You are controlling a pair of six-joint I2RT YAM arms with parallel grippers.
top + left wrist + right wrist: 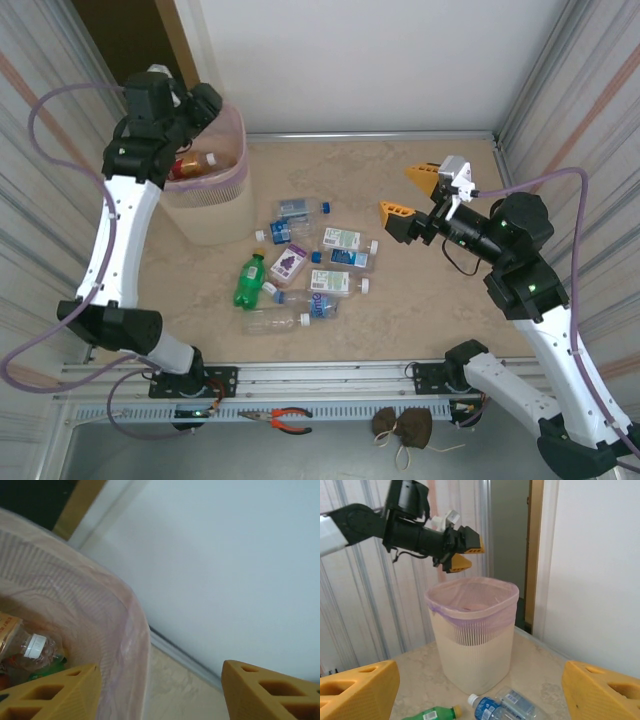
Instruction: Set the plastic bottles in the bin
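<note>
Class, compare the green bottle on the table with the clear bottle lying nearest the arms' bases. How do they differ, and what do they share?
The green bottle is tinted green; the clear bottle is see-through. The green bottle's cap is yellow, the clear bottle's white. The green bottle points its cap away from the arms; the clear bottle lies crosswise, cap to the right. Both lie on their sides on the table, capped.

The top external view looks steeply down on the whole surface (400, 300), the bin (205, 222) included. The left wrist view sits just above the bin's rim, facing the white wall (225, 555) behind it. The right wrist view faces the bin level, from well apart.
</note>
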